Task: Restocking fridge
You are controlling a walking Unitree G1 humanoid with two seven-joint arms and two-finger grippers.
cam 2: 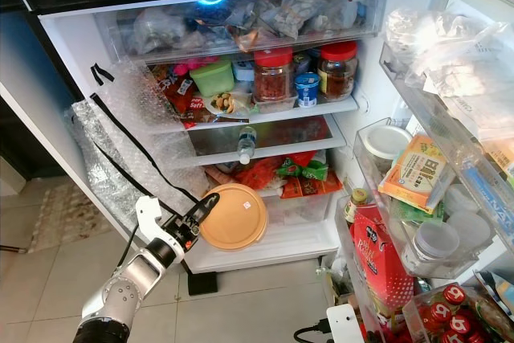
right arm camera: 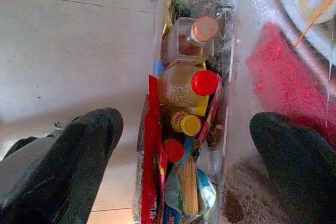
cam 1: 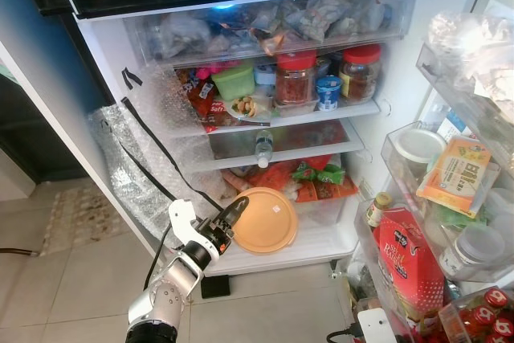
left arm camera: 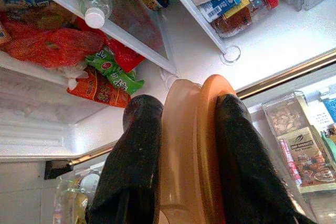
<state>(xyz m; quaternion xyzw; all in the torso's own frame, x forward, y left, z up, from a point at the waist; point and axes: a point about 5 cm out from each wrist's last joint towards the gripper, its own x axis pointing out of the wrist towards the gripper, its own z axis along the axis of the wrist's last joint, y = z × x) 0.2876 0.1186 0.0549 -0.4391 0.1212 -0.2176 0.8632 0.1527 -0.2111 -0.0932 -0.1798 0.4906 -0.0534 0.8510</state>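
Note:
A round orange lidded container [cam 1: 263, 220] is held up in the air in front of the fridge's bottom shelf [cam 1: 321, 240]. My left gripper [cam 1: 233, 213] is shut on its left rim; in the left wrist view both black fingers [left arm camera: 137, 150] clamp the orange container [left arm camera: 191, 145] between them. My right gripper [right arm camera: 184, 145] is open, its fingers [right arm camera: 79, 150] spread wide above the bottles and packets in the lowest door bin [right arm camera: 184, 108].
The open fridge is crowded: red-lidded jars [cam 1: 295, 76], a green box [cam 1: 234, 82], a lying water bottle [cam 1: 263, 149], red and green packets [cam 1: 317, 178]. The door at the right holds a red carton [cam 1: 409, 263] and tubs. Bubble wrap [cam 1: 132, 166] hangs at the left wall. Tiled floor lies below.

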